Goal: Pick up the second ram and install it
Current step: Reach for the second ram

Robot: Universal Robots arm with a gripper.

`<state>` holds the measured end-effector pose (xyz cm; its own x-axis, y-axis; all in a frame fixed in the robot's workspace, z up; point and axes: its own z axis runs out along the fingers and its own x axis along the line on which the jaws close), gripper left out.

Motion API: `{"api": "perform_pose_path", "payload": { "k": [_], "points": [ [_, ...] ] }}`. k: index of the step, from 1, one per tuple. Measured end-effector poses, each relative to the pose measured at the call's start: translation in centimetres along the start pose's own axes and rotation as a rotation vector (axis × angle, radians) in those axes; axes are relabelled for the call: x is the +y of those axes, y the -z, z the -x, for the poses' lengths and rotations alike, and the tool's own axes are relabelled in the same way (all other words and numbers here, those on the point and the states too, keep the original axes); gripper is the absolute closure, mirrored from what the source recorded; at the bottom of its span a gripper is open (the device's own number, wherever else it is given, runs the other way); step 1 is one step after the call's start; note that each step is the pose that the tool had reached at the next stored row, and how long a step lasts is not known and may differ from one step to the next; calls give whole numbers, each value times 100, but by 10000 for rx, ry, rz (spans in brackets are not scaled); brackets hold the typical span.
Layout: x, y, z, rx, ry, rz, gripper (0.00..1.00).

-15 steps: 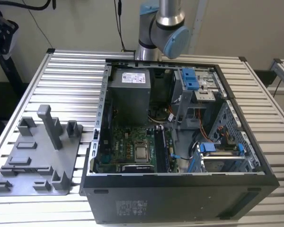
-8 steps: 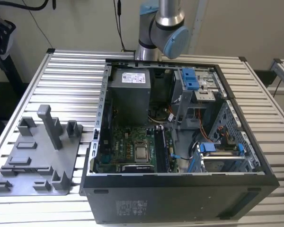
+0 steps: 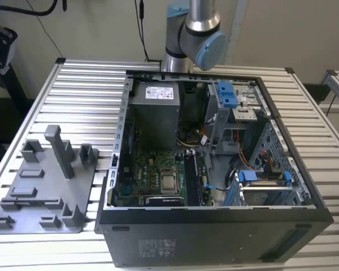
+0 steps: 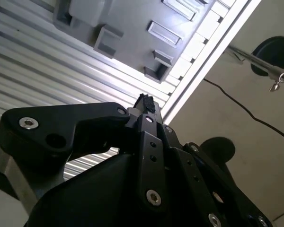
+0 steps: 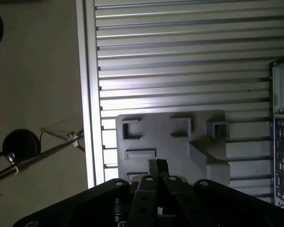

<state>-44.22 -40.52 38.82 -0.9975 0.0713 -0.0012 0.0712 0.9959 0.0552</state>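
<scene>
At 9 o'clock from the open computer case point(image 3: 214, 240), exterior view, the grey holder tray point(image 3: 45, 192) sits on the slatted table point(image 3: 85, 96). Dark narrow strips run along the memory slots point(image 3: 194, 179), at 3 o'clock from the processor socket point(image 3: 169, 182). We cannot tell whether the second ram is among them. Blue drive-bay clips point(image 3: 227, 93) and loose cabling crowd the case at 1 o'clock from the slots.

First wrist view: the gripper point(image 5: 157, 165) hangs above the tray, fingertips pressed together with nothing between them.

Second wrist view: the tips again read as closed, and the tray pockets under them look bare.

Judgement: the arm is parked over the tray, either before a pick or with seating done. A pick would call for locating the stick, spreading the fingers, and clearing the tall upright block point(image 3: 60, 149).
</scene>
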Motion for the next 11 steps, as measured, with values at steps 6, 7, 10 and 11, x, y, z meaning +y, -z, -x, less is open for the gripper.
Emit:
{"api": "perform_pose_path", "payload": {
  "k": [6,7,10,11],
  "points": [
    [-38,-20,3,20,-1,-2,89],
    [-47,-21,3,24,-1,-3,89],
    [-84,-30,6,29,-2,-2,89],
    [-100,-31,7,33,-1,-2,89]
  ]
}}
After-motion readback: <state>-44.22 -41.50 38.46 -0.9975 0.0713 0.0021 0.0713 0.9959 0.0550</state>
